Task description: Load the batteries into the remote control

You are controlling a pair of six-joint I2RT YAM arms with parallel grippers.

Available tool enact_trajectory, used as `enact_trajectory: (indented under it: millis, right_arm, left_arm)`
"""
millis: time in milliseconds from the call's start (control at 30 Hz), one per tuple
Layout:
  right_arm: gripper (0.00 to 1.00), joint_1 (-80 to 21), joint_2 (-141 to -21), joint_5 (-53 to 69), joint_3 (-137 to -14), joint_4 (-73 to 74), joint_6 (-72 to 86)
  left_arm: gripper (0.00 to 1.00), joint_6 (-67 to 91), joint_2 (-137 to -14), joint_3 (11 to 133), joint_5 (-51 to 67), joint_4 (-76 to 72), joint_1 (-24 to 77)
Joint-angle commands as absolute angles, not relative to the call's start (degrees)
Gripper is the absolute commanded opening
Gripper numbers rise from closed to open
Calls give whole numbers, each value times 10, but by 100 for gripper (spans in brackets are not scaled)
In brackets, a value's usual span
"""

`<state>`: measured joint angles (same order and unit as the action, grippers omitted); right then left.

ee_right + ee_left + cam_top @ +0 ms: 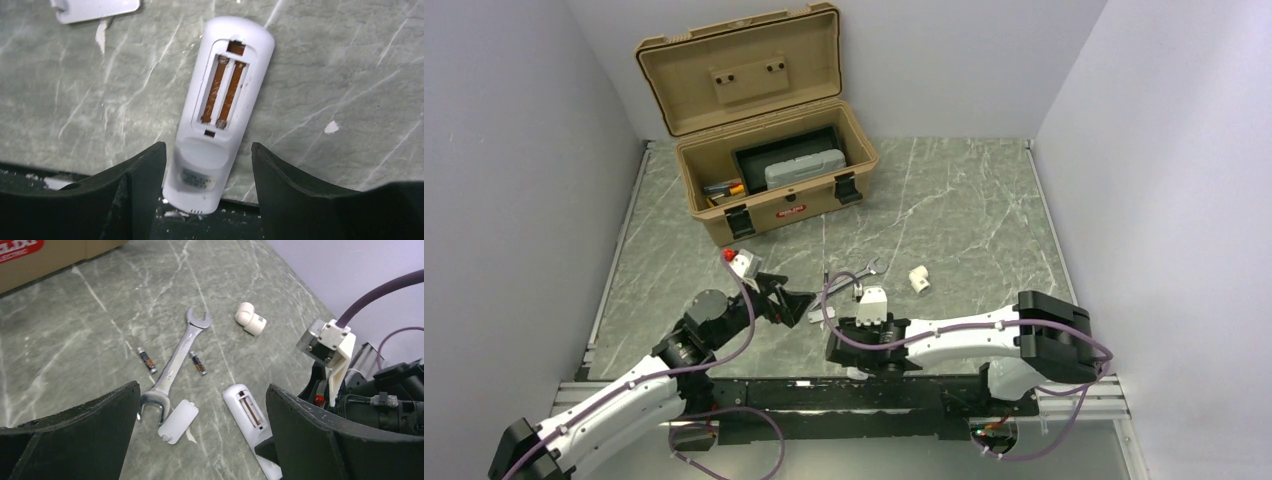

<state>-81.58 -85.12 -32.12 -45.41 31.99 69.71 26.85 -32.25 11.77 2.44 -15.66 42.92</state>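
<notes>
The remote control [220, 115] sits bay-up at bottom centre between my right fingers [130, 195], spread, not pinching, left fingers [70, 440] wide, so I'd clamp it squarely before fetching the batteries [147, 360] flanking the wrench [175, 365].

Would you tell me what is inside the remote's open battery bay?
Empty: the bay of the remote shows only two bare brown slots. Its cover lies apart on the table, so nothing hides it.
</notes>
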Motion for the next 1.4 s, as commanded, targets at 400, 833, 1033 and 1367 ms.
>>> enact_trajectory:
  millis: [400, 833, 1033, 1367]
  right_arm:
    - [51, -786, -937, -285, -468, 319, 720]
    - [31, -782, -809, -301, -419, 246, 628]
    - [31, -766, -724, -301, -382, 202, 600]
    - [32, -749, -622, -267, -307, 97, 554]
  left_arm:
    - [99, 298, -304, 95, 16, -144, 377]
    - [99, 300, -327, 102, 53, -167, 368]
    - [99, 319, -356, 118, 103, -185, 368]
    - [99, 483, -445, 84, 205, -410, 368]
